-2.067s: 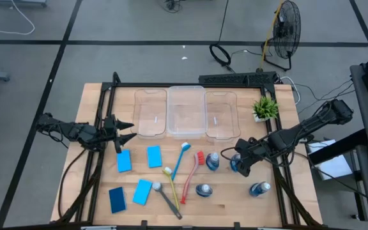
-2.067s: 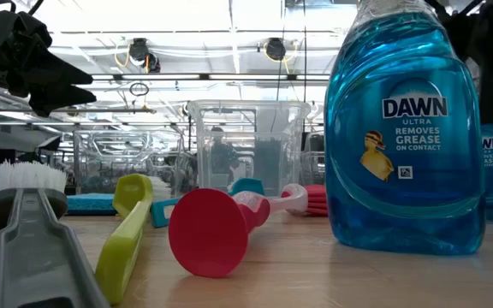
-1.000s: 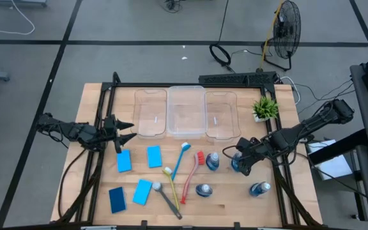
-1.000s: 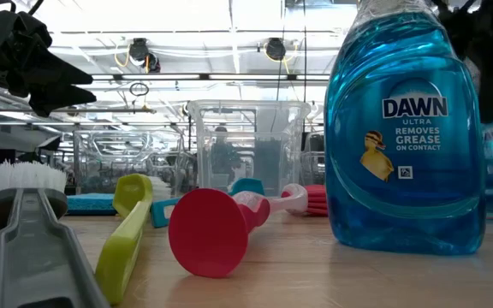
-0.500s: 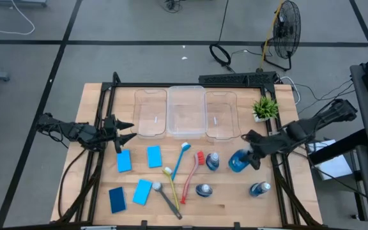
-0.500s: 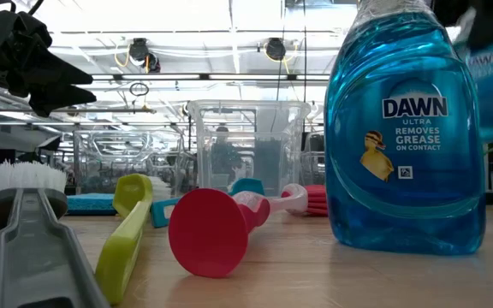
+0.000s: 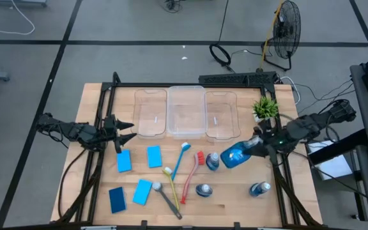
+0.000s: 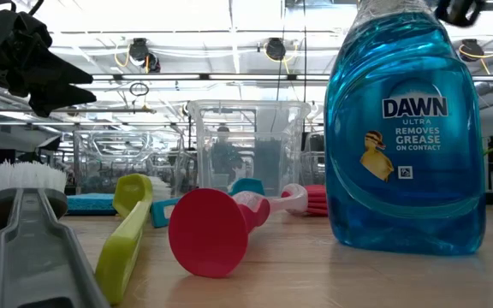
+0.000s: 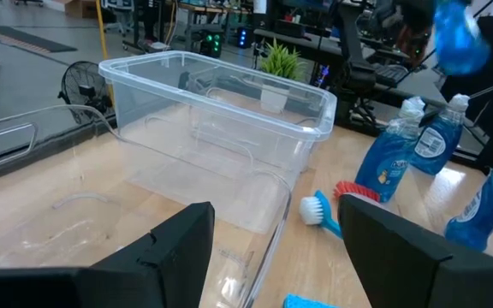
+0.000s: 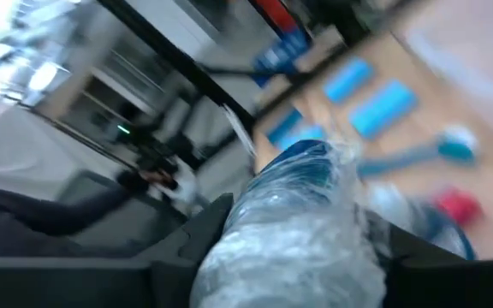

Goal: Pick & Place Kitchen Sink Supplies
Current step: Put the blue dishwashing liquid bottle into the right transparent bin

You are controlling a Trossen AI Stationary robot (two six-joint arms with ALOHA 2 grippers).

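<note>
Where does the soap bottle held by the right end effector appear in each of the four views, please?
High view: the held bottle hangs tilted, beside the right clear bin.
Low view: not in it; only a dark piece of an arm shows at the top right.
Left wrist view: blue blur up high, beyond the bins.
Right wrist view: fills the centre, between the dark fingers.
Shared landmark: the red brush head.

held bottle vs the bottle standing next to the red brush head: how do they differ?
Support: the held bottle is clamped in the right tool, off the table; the standing bottle rests on the wood by the red brush, untouched.
Pose: the held bottle is tipped on its side; the standing bottle is upright.
In the high view the held bottle shows its long side, the standing bottle mostly its cap.
Shared: both are clear bottles of blue liquid.
</note>
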